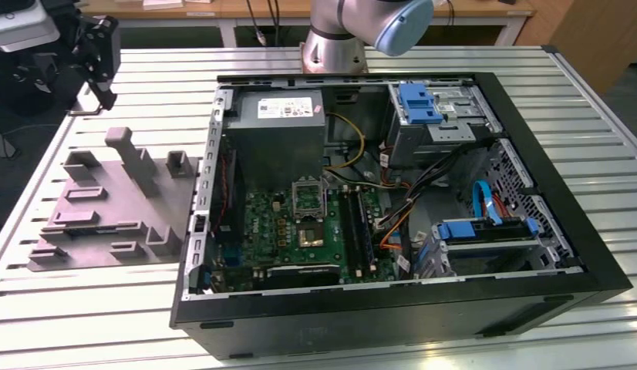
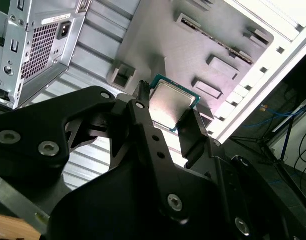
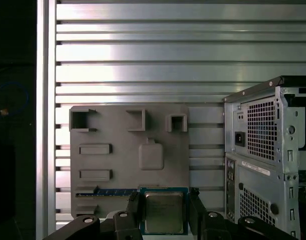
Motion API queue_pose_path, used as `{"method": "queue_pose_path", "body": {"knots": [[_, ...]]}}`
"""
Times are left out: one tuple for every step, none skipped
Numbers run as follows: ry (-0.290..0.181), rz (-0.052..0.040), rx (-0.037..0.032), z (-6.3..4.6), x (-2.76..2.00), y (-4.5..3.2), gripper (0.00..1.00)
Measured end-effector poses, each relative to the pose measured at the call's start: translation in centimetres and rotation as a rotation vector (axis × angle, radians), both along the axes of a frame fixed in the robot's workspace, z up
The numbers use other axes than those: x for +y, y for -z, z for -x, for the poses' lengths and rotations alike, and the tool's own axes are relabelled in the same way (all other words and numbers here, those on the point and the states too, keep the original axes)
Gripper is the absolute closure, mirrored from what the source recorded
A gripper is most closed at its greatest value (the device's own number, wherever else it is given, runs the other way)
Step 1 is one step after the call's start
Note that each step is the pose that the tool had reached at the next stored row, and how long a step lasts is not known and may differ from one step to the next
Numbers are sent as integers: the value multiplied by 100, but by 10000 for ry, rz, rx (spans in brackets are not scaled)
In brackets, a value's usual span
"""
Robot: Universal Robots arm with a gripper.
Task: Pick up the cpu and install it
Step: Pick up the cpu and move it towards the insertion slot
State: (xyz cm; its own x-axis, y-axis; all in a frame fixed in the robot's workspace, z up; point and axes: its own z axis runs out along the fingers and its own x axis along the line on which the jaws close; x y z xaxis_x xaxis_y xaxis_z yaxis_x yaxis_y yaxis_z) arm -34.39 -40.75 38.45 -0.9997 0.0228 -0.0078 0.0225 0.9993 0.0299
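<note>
The cpu, a small flat square chip with a dull silver top and thin pale rim, sits between my two black fingers in both wrist views. My gripper is shut on it, one finger on each of two opposite edges. Chip and gripper hang well above the grey plastic fixture. In the exterior view the open computer case lies on the table with its motherboard socket facing up.
The grey fixture with upright blocks lies on the slatted aluminium table at the exterior view's left of the case. The case's perforated rear panel stands beside the fixture. Cables, drive cages and a power supply crowd the case interior.
</note>
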Motion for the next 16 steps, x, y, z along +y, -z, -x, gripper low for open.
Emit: {"method": "queue_pose_path", "body": {"knots": [[0, 0, 0, -3, 0, 0, 53], [0, 1, 1, -5, 0, -1, 53], [0, 0, 0, -8, 0, 0, 53], [0, 0, 0, -10, 0, 0, 53], [0, 1, 0, -13, 0, 0, 53], [1, 0, 0, -14, 0, 0, 53], [0, 0, 0, -18, 0, 0, 53], [0, 0, 0, -23, 0, 0, 53], [0, 0, 0, -24, 0, 0, 53], [0, 0, 0, -26, 0, 0, 53], [0, 0, 0, -28, 0, 0, 53], [0, 0, 0, -30, 0, 0, 53], [0, 0, 0, -33, 0, 0, 53], [0, 1, 1, -35, 0, 0, 53], [0, 0, 0, -37, 0, 0, 53], [0, 0, 0, -39, 0, 0, 53]]}}
